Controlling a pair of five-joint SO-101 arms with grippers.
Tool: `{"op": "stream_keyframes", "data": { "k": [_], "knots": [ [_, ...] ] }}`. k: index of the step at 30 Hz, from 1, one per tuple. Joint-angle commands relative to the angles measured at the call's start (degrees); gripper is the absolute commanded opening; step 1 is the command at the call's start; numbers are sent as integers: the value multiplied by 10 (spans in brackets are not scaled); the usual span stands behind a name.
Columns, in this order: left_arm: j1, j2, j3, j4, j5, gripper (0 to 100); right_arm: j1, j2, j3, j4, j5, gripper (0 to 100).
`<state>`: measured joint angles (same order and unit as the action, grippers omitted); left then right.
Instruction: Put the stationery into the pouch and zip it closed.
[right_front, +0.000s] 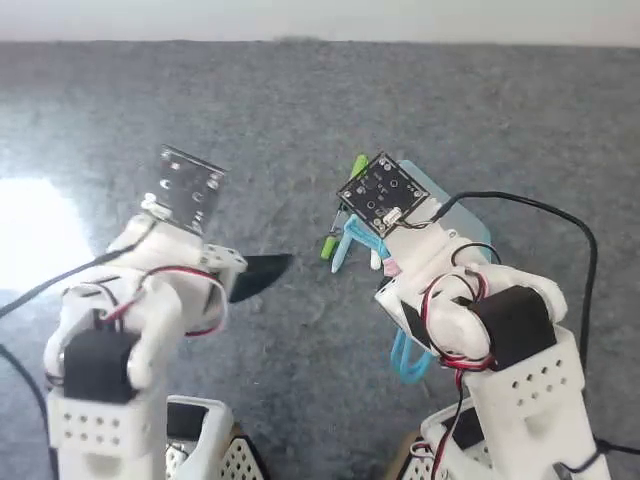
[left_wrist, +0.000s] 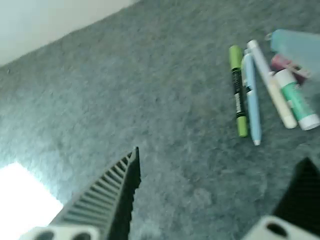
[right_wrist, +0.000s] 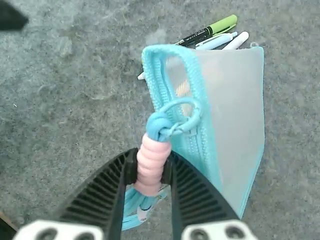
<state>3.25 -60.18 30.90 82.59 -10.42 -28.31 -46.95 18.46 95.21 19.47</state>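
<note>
A translucent pouch (right_wrist: 235, 115) with a light blue zipper stands lifted at its zipper end, and my right gripper (right_wrist: 149, 170) is shut on its pink zipper pull (right_wrist: 150, 160). In the high view the pouch (right_front: 455, 215) lies under the right arm. Beside it on the table lie a green pen (left_wrist: 238, 92), a blue pen (left_wrist: 251, 100), a white pen (left_wrist: 270, 87) and a green-and-white stick (left_wrist: 297, 102). My left gripper (left_wrist: 220, 157) hangs open and empty over bare table, a short way from the pens. The green pen (right_front: 328, 245) shows left of the right arm's camera.
The table is a grey speckled surface (right_front: 300, 110) with a pale wall along its far edge. A bright glare patch (right_front: 30, 230) lies at the left. Both arm bases stand at the near edge.
</note>
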Motion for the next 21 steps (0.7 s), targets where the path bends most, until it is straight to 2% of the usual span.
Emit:
{"op": "stream_keyframes", "data": {
  "k": [1, 6, 12, 21],
  "knots": [
    [69, -3, -51, -10, 34, 434, 2, -19, -30, 8, -12, 7],
    [99, 1, -29, -82, 59, 434, 0, -19, -30, 17, -9, 7],
    [102, -4, 102, -210, 76, 434, -3, -81, -30, 35, 10, 7],
    [100, -114, 195, -212, 68, 434, -2, -95, 25, 5, 9, 7]
  ]
}}
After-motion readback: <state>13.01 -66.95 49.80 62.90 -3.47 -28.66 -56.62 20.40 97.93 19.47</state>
